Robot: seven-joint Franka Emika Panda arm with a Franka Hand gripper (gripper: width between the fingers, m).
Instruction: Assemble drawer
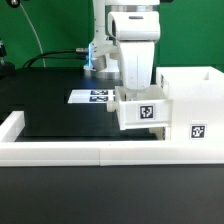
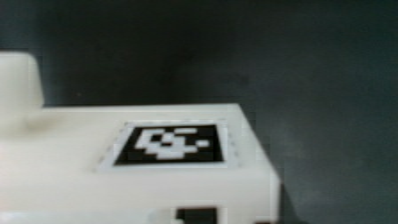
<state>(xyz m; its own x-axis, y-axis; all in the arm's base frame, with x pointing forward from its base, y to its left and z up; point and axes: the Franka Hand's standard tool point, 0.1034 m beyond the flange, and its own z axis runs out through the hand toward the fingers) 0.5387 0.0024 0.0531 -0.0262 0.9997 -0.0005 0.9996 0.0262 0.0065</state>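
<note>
The drawer's tall white plastic open-fronted box housing (image 1: 190, 110) stands at the exterior view's right on the black worktop (image 1: 60, 110), touching the long low white wall (image 1: 60, 152) that edges the worktop's near side; a black-and-white square tag shows on its near face. Out of it, toward the exterior view's left, juts a small white plastic tray (image 1: 143, 110) with its own tag, partly inside the housing. The white robot arm (image 1: 132, 45) comes down directly over that tray. In the wrist view the tray's tagged white surface (image 2: 169, 145) fills the lower part. Behind the tray lies the flat white marker board (image 1: 95, 96). The claw (image 1: 137, 88) is hidden between arm and tray, so I cannot tell whether it is released or clenched.
</note>
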